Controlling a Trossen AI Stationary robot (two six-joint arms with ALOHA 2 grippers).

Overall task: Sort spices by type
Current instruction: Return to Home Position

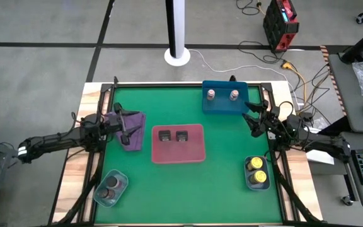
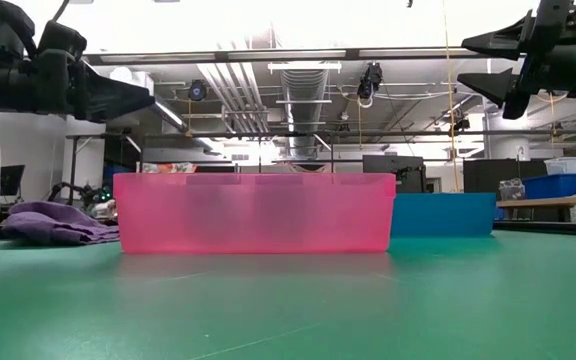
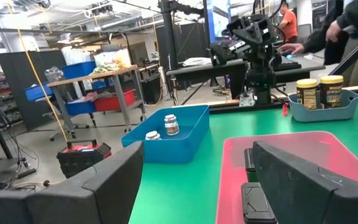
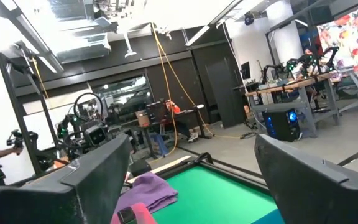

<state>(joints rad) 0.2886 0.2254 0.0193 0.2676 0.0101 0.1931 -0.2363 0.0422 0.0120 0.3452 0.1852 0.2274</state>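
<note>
Two black square tins [image 1: 173, 135] lie in the red tray [image 1: 194, 151], and show in the left wrist view [image 3: 257, 202]. Two pale round-topped jars [image 1: 222, 95] stand in the blue tray [image 1: 222, 106]. Two yellow-capped jars [image 1: 255, 171] stand in a grey-blue tray at the right. Two dark brownish shakers [image 1: 109, 188] stand in a grey-blue tray at the near left. My left gripper [image 1: 129, 129] is open and empty above the table's left side, near the red tray. My right gripper [image 1: 255, 118] is open and empty above the right side, near the blue tray.
A purple cloth [image 1: 131, 129] lies on the green mat left of the red tray, under my left gripper. People show beyond the table in the left wrist view [image 3: 347, 25]. The green mat [image 1: 225, 189] lies bare between the trays.
</note>
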